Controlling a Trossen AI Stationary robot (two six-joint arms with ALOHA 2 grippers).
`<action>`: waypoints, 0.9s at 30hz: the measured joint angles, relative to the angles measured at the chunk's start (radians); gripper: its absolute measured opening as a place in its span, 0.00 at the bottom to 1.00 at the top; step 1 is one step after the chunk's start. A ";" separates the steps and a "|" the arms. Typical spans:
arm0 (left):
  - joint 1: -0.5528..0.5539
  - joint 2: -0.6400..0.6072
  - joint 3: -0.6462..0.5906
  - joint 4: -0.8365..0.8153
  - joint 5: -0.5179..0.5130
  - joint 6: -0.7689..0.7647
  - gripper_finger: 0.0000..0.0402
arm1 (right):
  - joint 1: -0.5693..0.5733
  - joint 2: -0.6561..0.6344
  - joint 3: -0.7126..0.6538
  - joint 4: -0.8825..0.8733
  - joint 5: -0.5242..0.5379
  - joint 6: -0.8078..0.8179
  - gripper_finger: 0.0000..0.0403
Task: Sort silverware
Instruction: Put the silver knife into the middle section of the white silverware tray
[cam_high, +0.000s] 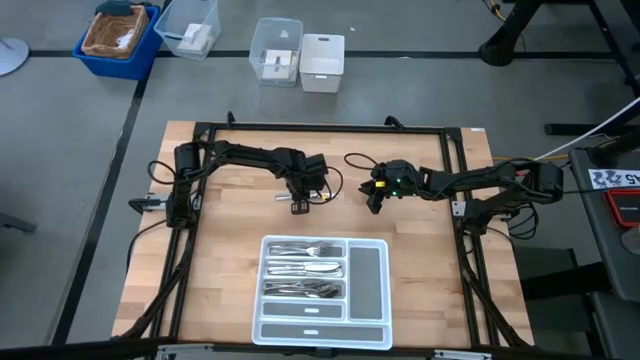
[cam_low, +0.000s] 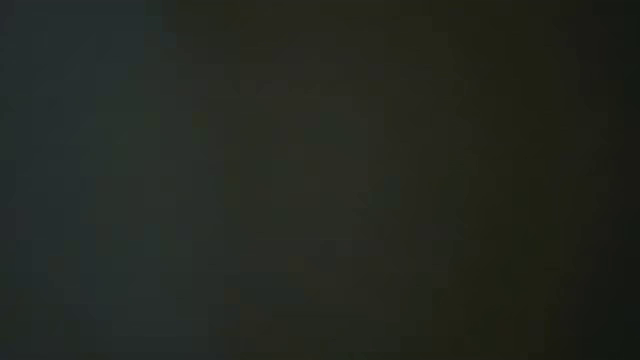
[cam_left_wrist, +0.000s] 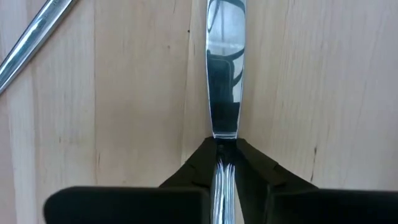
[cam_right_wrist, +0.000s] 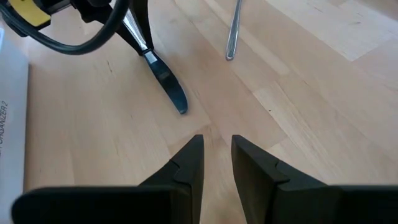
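Steel fills my left gripper (cam_left_wrist: 221, 163): it is clamped on a knife (cam_left_wrist: 222, 74) by the handle, blade tip low over the wooden table (cam_high: 225, 250), above the white tray (cam_high: 368, 275). My right gripper (cam_right_wrist: 216, 155) hovers nearby, fingers slightly parted, holding nothing. Another utensil (cam_right_wrist: 233, 28) lies loose on the wood; sorted silverware (cam_high: 305, 268) rests in the tray's compartments.

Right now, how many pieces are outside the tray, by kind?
Knife: 1, gripped by the left gripper
Unclear kind: 1, loose on the table, only its handle shows
Total: 2
The right gripper is open and empty, near the knife.
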 joint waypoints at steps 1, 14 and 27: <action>0.000 -0.003 0.005 -0.001 0.001 0.000 0.08 | 0.000 0.000 0.000 0.000 0.000 0.000 0.21; 0.017 -0.018 0.062 -0.002 0.129 -0.044 0.08 | 0.000 0.000 0.001 -0.001 0.000 0.000 0.21; 0.017 -0.044 0.066 -0.009 0.228 -0.077 0.09 | 0.000 0.000 0.001 -0.001 0.000 0.000 0.21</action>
